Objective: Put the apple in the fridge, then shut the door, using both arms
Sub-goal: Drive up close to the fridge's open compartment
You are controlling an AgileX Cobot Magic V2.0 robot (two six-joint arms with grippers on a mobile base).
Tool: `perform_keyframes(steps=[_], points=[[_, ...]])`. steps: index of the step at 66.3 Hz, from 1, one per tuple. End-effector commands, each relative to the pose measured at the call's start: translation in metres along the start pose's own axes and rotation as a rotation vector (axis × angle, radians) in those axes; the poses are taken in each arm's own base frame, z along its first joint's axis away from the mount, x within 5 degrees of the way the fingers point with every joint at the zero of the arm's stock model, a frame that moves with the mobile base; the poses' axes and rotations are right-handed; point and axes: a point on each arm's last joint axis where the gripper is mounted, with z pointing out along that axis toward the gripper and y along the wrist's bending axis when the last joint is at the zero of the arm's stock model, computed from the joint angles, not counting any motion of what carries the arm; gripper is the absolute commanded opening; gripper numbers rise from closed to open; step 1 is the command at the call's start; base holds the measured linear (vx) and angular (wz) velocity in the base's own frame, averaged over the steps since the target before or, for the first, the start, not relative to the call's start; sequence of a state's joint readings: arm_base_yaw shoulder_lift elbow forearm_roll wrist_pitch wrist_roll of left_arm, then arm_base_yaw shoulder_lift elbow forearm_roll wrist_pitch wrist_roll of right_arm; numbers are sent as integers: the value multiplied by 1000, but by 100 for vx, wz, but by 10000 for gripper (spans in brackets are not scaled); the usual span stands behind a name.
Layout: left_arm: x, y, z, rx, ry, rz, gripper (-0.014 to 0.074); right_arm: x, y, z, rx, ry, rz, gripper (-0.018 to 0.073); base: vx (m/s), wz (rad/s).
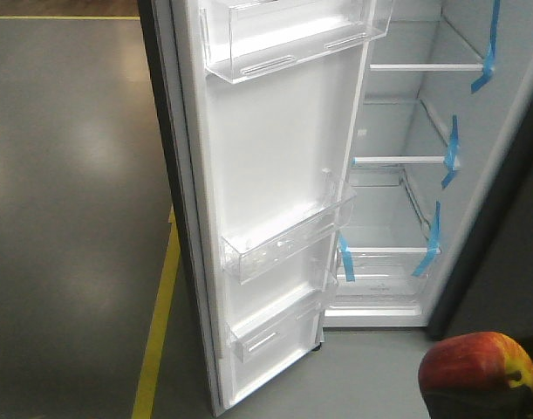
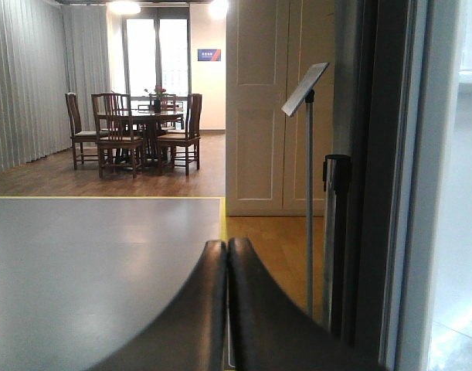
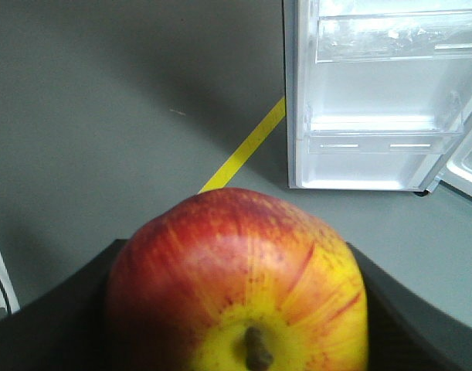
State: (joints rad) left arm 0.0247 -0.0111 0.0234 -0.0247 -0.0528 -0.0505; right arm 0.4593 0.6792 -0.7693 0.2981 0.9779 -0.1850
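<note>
Found the right gripper (image 3: 236, 321) clenched on the apple (image 3: 236, 263), stem end toward the camera, filling the lower middle of the right wrist view. Saw that apple (image 1: 480, 362) in the lower right corner of the front view, outside the fridge (image 1: 406, 113) and well apart from its white shelves (image 1: 423, 66) and blue tape strips (image 1: 486, 61). Noted the door (image 1: 275, 148) standing wide open across mid-frame, clear bins (image 1: 288, 240) facing out, beside a yellow floor line (image 1: 161, 314) at lower left. Found the left gripper (image 2: 226, 309) closed on nothing, fingers touching, at bottom centre of the left wrist view, a dining table (image 2: 147, 116) at upper left.
</note>
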Motion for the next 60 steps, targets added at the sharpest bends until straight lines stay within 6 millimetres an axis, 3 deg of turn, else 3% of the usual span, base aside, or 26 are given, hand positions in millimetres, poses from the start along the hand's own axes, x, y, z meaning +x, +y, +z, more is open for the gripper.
perform_keyframes(steps=[1,60], points=[[2,0,-1,8,-58,-17,-6,-11,2,-6,-6,-86,-8,186,6,1],[2,0,-1,8,-58,-17,-6,-11,2,-6,-6,-86,-8,186,5,1]])
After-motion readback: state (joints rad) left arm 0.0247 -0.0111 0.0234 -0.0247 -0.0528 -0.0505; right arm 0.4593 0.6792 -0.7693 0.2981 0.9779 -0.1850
